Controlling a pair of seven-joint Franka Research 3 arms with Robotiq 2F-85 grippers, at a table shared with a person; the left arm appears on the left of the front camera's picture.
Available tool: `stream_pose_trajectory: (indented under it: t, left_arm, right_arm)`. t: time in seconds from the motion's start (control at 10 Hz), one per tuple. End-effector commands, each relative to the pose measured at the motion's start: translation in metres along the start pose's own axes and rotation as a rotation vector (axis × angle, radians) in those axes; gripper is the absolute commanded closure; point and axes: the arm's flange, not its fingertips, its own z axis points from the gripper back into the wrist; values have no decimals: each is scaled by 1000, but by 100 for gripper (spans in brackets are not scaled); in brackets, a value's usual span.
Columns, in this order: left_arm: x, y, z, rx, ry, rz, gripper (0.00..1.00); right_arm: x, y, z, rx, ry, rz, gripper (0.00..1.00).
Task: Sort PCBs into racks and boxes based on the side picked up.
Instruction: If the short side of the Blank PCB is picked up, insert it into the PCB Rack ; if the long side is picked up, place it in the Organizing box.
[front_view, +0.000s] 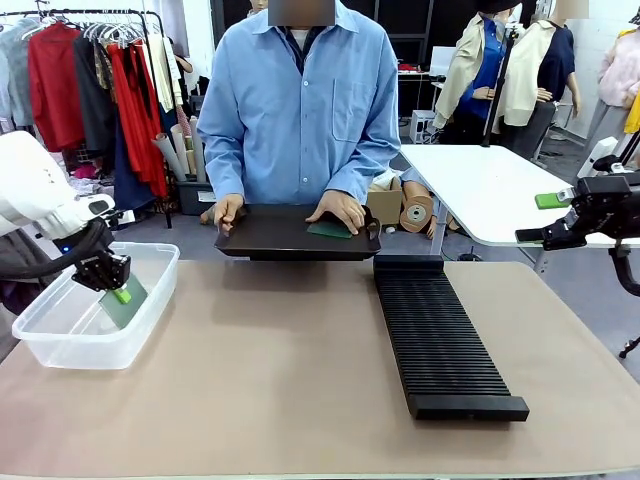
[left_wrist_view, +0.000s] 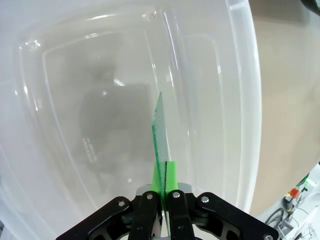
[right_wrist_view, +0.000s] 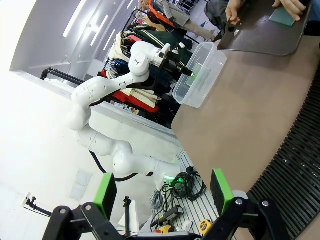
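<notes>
Two thin green rectangular circuit boards are showing. The first board (front_view: 125, 308) (left_wrist_view: 160, 135) is hanging inside the single clear plastic tub (front_view: 60, 345) (left_wrist_view: 245, 100), with the robot's left hand (front_view: 120, 293) (left_wrist_view: 164, 172) clamped on its upper edge. The second board (front_view: 328, 229) is lying on the one shallow black tray (front_view: 270, 235), partly covered by a person's hand (front_view: 340, 208). One long black slotted plastic rack (front_view: 435, 330) is lying on the tan table (front_view: 280, 380), well apart from the tub. The robot's right hand (front_view: 542, 218) (right_wrist_view: 162, 190) is hovering off to the side, fingers spread wide.
</notes>
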Motion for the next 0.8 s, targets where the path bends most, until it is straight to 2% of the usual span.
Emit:
stream_pose_trajectory:
  t: [0.0,0.2,0.3,0.7]
  left_arm:
    - [6,5,-8,-49,-21,-9,100]
    - [9,9,-12,-38,-21,-2,100]
    - [10,8,-11,-37,-32,6,95]
    - [10,1,9,56,-86,21,16]
  right_arm:
    - [1,2,0,7,0,-4,0]
    - [1,2,0,7,0,-4,0]
    - [1,2,0,7,0,-4,0]
    - [1,2,0,7,0,-4,0]
